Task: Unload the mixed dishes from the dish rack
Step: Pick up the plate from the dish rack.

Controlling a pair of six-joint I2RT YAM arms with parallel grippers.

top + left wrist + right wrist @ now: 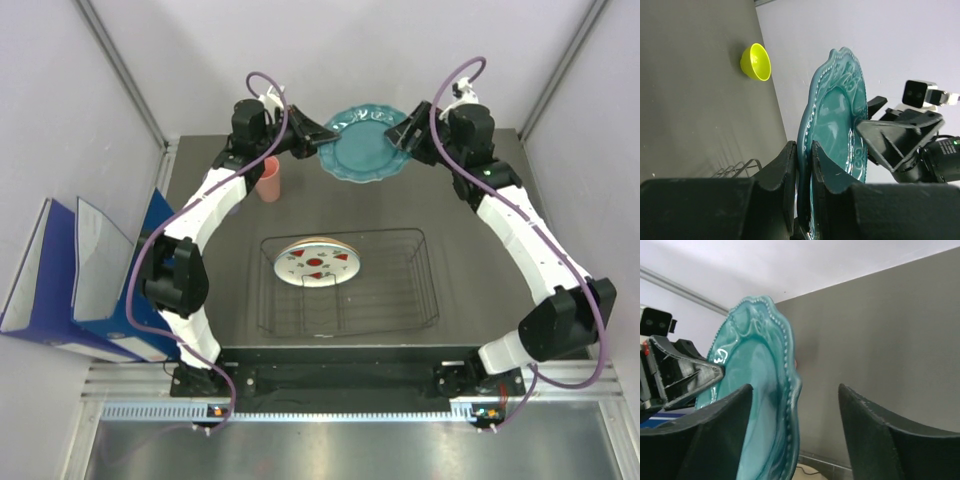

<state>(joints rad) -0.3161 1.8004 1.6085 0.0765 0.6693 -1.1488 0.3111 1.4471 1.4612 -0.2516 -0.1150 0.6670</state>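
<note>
Binders (70, 285): two blue ones are standing off the left edge of the surface (470, 250). The left arm is hiding part of the nearer one.
Left gripper (804, 150): one. Its jaws are standing narrow, pinching the left rim of the teal plate (837, 120).
Cup (268, 178): one, salmon-pink, is standing upright on the surface beside the left arm, beyond the rack's left corner.
Bowl (756, 61): one, yellow-green, is sitting on the surface near the right wall. It is showing only in the left wrist view.
Rack (400, 300): one, of dark wire, is sitting mid-surface between the arms. Its thin wires are proving hard to trace against the dark surface.
White plate (316, 265): one, with red marks, is resting in the rack's left half. A peach edge (318, 241) is showing at its far rim, too thin to tell what it belongs to.
Teal plate: one, being held off the surface at the far end, beyond the rack and between the two grippers. Both wrist views are cutting off its lower part.
Right gripper (795, 389): one. Its jaws are standing wide around the teal plate's right rim, with a clear gap showing on one side.
</note>
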